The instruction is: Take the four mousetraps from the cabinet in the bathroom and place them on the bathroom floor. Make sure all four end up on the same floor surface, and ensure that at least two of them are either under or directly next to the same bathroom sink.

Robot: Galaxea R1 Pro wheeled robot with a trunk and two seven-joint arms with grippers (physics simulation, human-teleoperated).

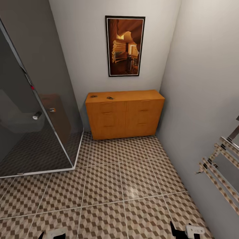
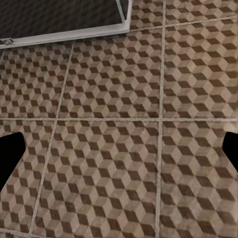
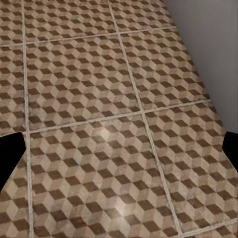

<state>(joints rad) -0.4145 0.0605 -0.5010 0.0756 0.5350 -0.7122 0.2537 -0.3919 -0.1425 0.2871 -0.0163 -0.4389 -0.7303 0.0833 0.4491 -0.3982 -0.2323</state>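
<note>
Cube-patterned bathroom floor (pale grout)

Both pincers, left and right, hang low with fingers spread wide.

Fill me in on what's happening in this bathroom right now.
Nothing is being handled yet. The robot faces the cabinet across the tiled bathroom floor. Two small mousetraps lie on the cabinet's top, left of its middle; no others can be made out. The left gripper and right gripper hang over bare tiles, both open and empty. A glass shower panel stands to the left.
</note>
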